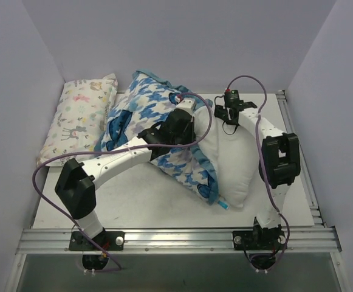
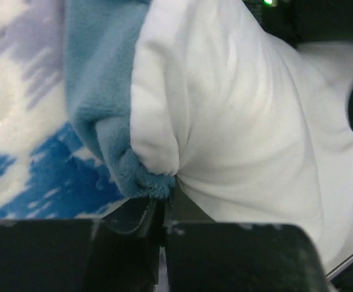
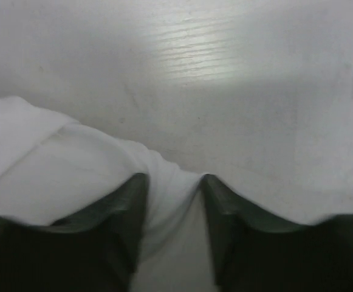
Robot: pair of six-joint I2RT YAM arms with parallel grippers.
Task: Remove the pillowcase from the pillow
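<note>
Blue-and-white houndstooth fabric pillowcase [image 1: 141,112] lies at centre frame on the white desk [image 1: 140,204]. Plump plain white pillow [image 1: 234,161] juts out right of centre. Left hand [image 2: 164,210] is clamped on the case's blue trim. Right hand [image 3: 173,194] straddles a white pillow fold; can't tell whether it pinches.

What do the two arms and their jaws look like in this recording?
Both the left arm and the right arm have white tubular links with chunky black joint housings. A purple cable loops loosely along each. Their jaws are dark, nearly black.
</note>
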